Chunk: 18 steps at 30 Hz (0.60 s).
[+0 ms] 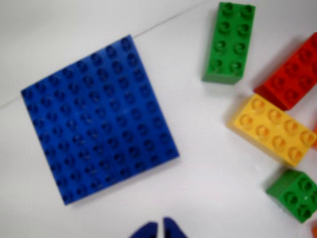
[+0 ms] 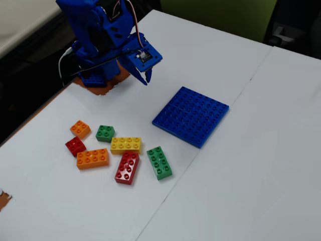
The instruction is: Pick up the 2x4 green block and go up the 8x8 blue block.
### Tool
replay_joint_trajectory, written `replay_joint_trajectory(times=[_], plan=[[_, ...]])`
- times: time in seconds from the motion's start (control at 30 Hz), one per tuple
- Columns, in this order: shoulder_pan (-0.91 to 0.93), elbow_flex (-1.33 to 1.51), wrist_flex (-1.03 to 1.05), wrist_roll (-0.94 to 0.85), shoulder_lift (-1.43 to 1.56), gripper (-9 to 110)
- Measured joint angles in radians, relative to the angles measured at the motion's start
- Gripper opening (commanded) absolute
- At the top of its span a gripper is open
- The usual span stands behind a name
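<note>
The 2x4 green block [image 1: 228, 42] lies flat on the white table, at the top right of the wrist view; in the fixed view it [image 2: 159, 162] is right of the red brick. The 8x8 blue block [image 1: 99, 119] lies flat at the left of the wrist view and mid-table in the fixed view [image 2: 191, 116]. My blue gripper [image 1: 161, 229] shows only its two fingertips at the bottom edge, close together with a thin gap and nothing between them. In the fixed view it [image 2: 145, 78] hangs high, left of the baseplate and far from the bricks.
Beside the green block lie a red 2x4 brick [image 2: 127, 167], a yellow 2x4 brick [image 2: 126, 145], an orange 2x4 brick [image 2: 92, 158], a small square green brick [image 2: 105, 133], a small red brick [image 2: 75, 146] and a small orange brick [image 2: 80, 128]. The arm base [image 2: 95, 40] stands at the table's back left.
</note>
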Motion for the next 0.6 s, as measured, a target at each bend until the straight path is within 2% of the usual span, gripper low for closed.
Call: replay_joint_trajectory(times=[0.2,0.37,0.6], plan=[[0.081,-0.083,-0.132,-0.011,-0.183,2],[0.14,-0.086,-0.325,-0.034,-0.322,18],[0.207,-0.097,-0.563,-0.077,-0.48,23]])
